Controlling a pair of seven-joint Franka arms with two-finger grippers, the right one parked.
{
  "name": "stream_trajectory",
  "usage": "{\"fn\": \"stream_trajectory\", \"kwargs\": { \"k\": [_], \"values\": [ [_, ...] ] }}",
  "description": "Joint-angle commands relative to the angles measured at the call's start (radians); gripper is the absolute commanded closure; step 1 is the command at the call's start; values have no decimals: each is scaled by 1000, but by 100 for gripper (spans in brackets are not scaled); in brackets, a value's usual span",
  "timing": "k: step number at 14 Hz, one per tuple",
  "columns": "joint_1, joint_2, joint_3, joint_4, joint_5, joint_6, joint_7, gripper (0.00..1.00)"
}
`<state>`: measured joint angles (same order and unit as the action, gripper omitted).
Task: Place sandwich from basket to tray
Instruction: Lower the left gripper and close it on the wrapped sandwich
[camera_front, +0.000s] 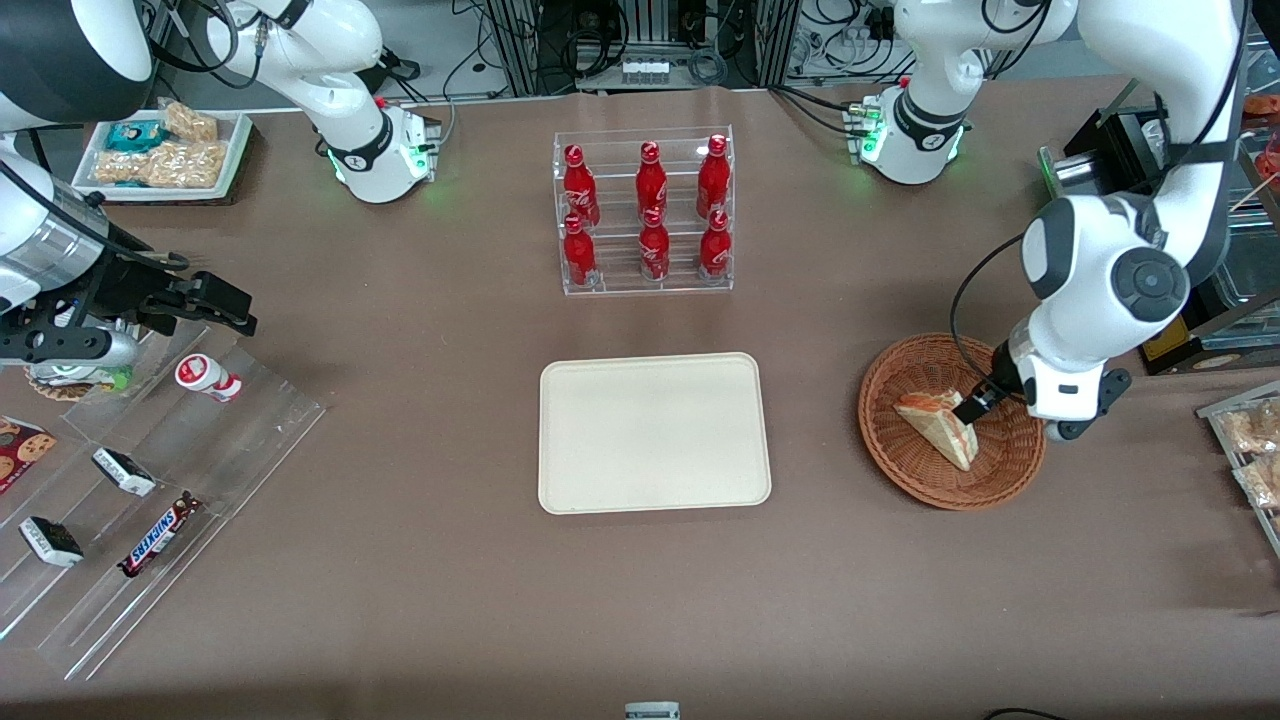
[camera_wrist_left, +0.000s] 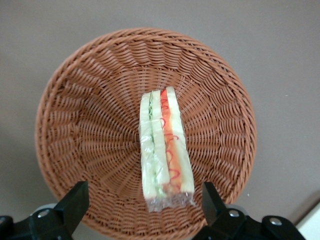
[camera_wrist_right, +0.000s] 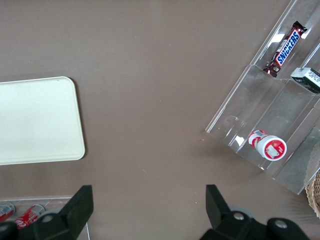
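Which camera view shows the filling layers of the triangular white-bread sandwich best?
The left wrist view: the open gripper hangs over the triangular white-bread sandwich, its red, orange and green layers facing the camera in the round wicker basket. The front view shows it small, partly covered. The right wrist view shows none.

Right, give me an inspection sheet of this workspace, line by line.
Surface: brown table, flat.
Sandwich: lying in the basket, wrapped, filling edge up.
Tray: nothing on it, toward the middle of the table from the basket.
Gripper: open, above the basket, fingers either side of the sandwich, not touching it.
Clutter: rack of red bottles, farther from the front camera than the tray; clear shelves with a Snickers bar toward the parked arm's end; snack tray.
Cables: black cable looping by the working arm's wrist.
Surroundings: equipment frames and wiring past the table's edge.
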<state>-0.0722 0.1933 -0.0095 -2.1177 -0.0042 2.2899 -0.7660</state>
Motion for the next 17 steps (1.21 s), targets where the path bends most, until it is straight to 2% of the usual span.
{"fn": "stream_trajectory", "kwargs": {
  "k": [1,6,7,9,10,11,13,17],
  "values": [
    [-4,43,-6,5,-6,37,-22,0],
    [-4,98,-10,-13,-8,80,-19,0],
    [-4,104,-15,-10,-8,83,-19,6],
    [-4,112,-15,-7,-11,88,-19,60],
    [-4,123,-15,10,-13,88,-21,80],
    [-4,133,-15,30,-13,82,-21,92],
    [-14,138,-17,42,-13,80,-19,99],
    [-17,115,-17,47,-11,76,-6,100]
  ]
}}
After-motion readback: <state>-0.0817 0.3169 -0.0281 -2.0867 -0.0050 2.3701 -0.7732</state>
